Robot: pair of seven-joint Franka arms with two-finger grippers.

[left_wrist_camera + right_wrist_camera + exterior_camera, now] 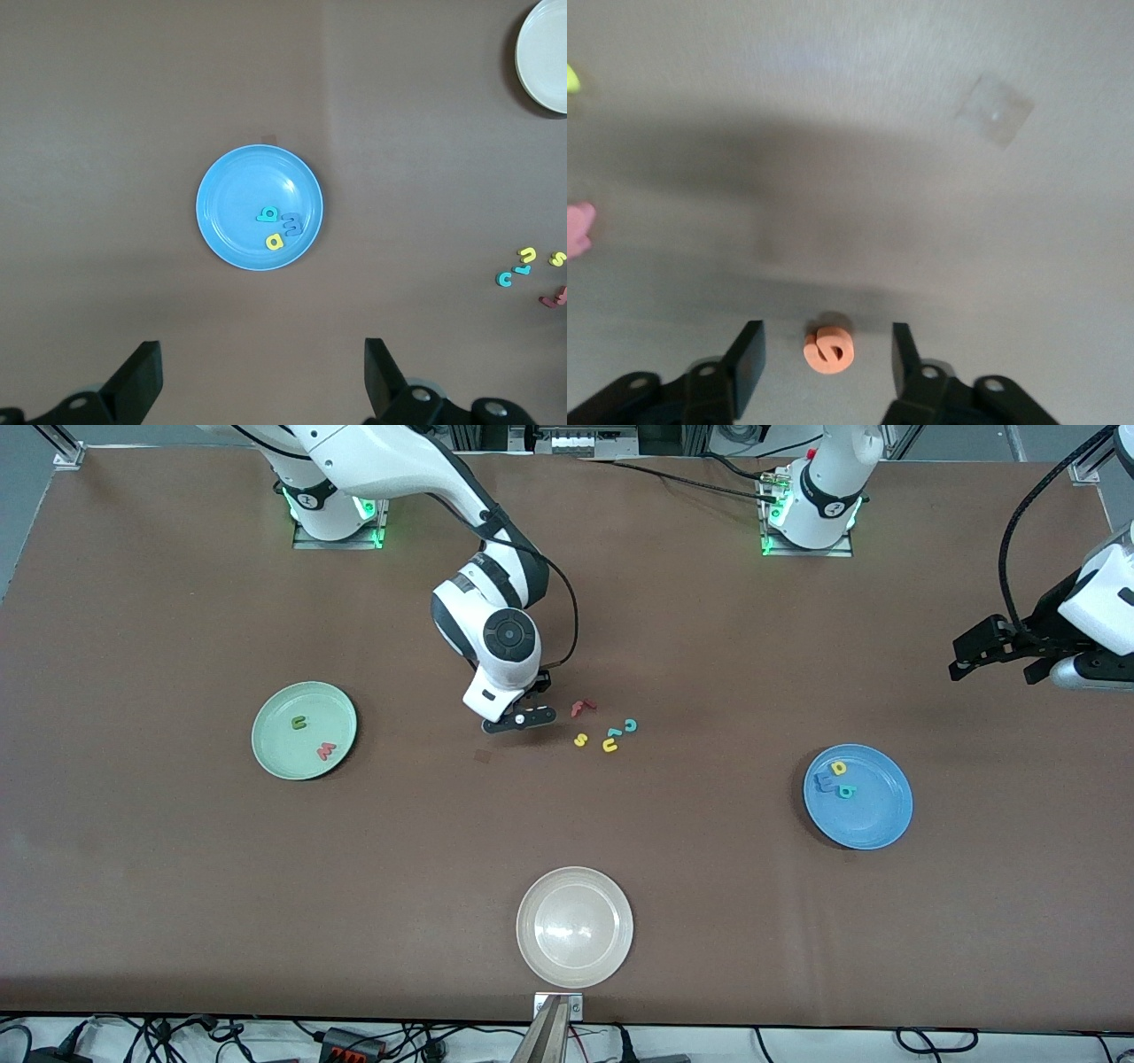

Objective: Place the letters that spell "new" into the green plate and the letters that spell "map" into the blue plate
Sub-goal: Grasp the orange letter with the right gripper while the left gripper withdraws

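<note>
The green plate (266, 717) holds a dark green n (299, 723) and a red-pink w (326, 751). In the blue plate (873, 819), also seen in the left wrist view (239, 195), lie a yellow a (838, 767), a blue m (824, 781) and a teal p (846, 791). My right gripper (518, 722) is low over the table beside the loose letters. In the right wrist view it (826, 329) stands open around the orange e (828, 347), which touches neither finger. The e is hidden in the front view. My left gripper (992, 655) waits open (261, 381) in the air over the left arm's end.
Loose letters lie mid-table beside the right gripper: a red f (582, 708), a teal c (630, 725), a yellow s (580, 740) and a yellow u (609, 745). A cream-white plate (574, 926) sits near the front edge. A small square patch (482, 755) marks the table.
</note>
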